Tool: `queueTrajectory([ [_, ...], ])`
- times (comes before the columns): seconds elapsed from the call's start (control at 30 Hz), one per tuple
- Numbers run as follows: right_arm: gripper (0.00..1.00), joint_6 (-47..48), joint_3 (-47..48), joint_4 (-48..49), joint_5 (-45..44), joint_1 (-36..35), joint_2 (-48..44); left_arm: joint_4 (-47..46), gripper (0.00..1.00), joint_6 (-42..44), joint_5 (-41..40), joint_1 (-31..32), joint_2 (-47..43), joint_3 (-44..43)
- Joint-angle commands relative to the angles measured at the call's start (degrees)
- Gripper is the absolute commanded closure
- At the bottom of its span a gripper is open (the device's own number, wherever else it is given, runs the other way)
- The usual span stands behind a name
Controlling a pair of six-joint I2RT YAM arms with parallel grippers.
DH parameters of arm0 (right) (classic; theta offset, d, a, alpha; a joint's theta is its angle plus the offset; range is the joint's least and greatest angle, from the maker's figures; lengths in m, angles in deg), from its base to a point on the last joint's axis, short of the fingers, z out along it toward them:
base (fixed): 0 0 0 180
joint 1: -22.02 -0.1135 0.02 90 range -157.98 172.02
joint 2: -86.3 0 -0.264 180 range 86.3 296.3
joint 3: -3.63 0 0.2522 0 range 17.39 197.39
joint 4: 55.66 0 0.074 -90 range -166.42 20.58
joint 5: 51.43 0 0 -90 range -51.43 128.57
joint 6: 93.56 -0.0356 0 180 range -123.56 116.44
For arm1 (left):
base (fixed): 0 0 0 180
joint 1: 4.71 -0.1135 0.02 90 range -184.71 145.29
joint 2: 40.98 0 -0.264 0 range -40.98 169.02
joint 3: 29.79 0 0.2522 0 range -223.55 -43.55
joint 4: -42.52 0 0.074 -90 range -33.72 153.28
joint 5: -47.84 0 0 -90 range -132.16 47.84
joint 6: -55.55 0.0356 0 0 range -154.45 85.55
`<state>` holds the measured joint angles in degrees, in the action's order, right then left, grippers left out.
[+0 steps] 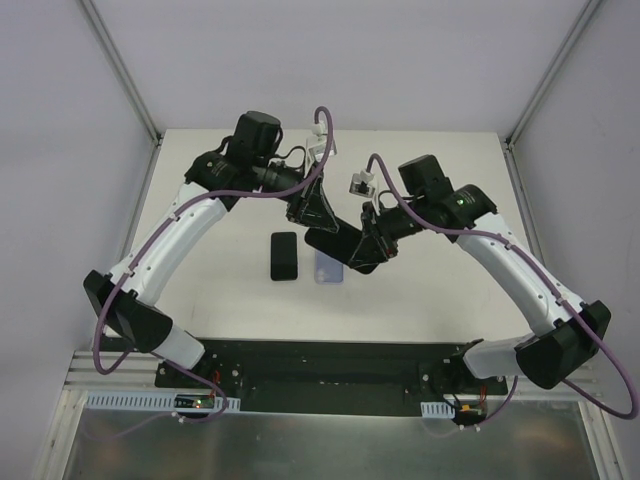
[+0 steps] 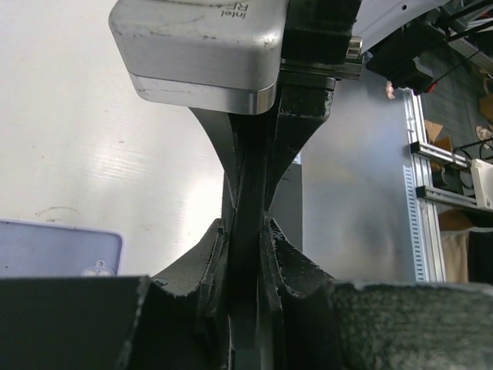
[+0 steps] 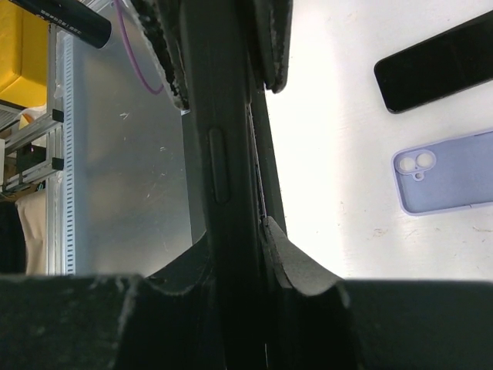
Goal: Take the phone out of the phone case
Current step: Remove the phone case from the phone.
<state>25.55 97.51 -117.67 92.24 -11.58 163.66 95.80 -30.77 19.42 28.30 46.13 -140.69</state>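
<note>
Currently both tools are clenched on one dark phone (image 1: pixel 328 243), held above the table (image 1: pixel 220 200) at mid-workspace: left gripper (image 1: pixel 311 221) pinches its far-left end, right gripper (image 1: pixel 364 251) its near-right end. Flat below lie a second black phone (image 1: pixel 284 256) and, just beside it, a lavender case (image 1: pixel 328 267).

1. Above the middle of the tabletop (image 1: pixel 420 300), the left gripper (image 1: pixel 318 222) and the right gripper (image 1: pixel 360 250) both clamp one dark cased phone (image 1: pixel 330 243), which blocks passage.
2. A black phone (image 1: pixel 284 256) and a lilac case (image 1: pixel 326 271) lie below, toward the near edge.
3. The far corners are free.
</note>
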Motion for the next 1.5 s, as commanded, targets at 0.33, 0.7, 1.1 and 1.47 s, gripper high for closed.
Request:
queueTrajectory([
  [0.33,1.0,-1.2,3.0,2.4,1.3,-0.3,-0.1,-1.7,0.23,3.3,-1.6,2.3,-2.4,5.4],
  [0.7,0.93,-4.8,1.7,6.0,1.1,0.7,-0.6,-1.8,1.0,3.6,-0.2,2.5,-1.2,5.9],
  [1.1,0.3,-21.8,-5.3,21.8,2.5,10.2,-5.2,-8.9,1.0,-1.6,2.8,-3.5,-7.0,8.2],
  [1.47,0.29,-32.4,-10.4,36.0,6.2,13.4,-7.2,-27.2,1.0,-19.1,-1.9,-6.3,-10.4,13.3],
])
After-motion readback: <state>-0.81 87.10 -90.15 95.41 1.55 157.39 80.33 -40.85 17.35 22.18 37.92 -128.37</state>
